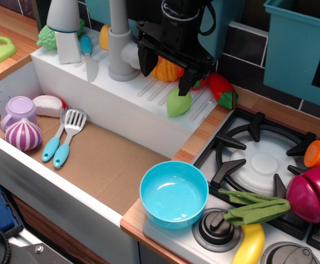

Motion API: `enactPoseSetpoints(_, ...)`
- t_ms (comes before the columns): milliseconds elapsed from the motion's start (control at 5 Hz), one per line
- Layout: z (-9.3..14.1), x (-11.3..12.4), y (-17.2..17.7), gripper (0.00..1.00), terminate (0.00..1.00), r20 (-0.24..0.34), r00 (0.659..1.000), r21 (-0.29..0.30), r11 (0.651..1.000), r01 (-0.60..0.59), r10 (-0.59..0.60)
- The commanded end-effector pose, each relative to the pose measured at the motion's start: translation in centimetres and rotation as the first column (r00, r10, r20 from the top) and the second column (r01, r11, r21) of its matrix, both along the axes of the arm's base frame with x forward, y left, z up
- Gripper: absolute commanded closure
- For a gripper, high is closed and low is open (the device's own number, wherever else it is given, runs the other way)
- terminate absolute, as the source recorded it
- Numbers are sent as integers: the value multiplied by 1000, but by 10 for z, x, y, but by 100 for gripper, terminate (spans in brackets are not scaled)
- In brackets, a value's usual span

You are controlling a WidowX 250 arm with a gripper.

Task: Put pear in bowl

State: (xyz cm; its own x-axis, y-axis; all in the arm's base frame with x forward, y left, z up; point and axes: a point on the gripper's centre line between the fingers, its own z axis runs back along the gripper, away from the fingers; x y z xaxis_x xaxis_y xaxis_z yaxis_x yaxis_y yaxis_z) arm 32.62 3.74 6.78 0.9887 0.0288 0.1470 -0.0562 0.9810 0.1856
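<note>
Bowl [174,193], cyan and glossy, stands nearest the viewer on the wooden worktop [198,144] at the corner between the sink recess and the toy stove [261,165]; it is empty and upright, its mouth much wider than the fruit. Behind it, on the white ribbed drainboard [143,96], lies the pear [178,103], light green and smooth, its pointed end toward the front edge of the board. Directly above hangs the end effector [167,74], its two dark fingers spread apart with nothing between them; the right-hand fingertip [185,86] appears to touch or nearly touch the top of the pear, though contact cannot be confirmed. The pear is judged light, rigid and hollow, hence unlikely to deform, but its glossy rounded skin looks slippery and may squirt from a pinch near the taper. The broad belly offers the soundest hold, fingers closing across its widest section. Orange and red toy produce [221,89] lies just beyond, close enough to be nudged.
</note>
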Motion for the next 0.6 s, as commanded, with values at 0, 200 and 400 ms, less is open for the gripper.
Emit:
enactPoseSetpoints(0,0,0,0,0,0,0,1000,0,1000,0,0)
enactPoseSetpoints(200,-8,9,3,0,0,29,999,-10,1000,13,-13)
enactPoseSetpoints(400,-17,13,4,0,0,56,998,-35,999,27,-25)
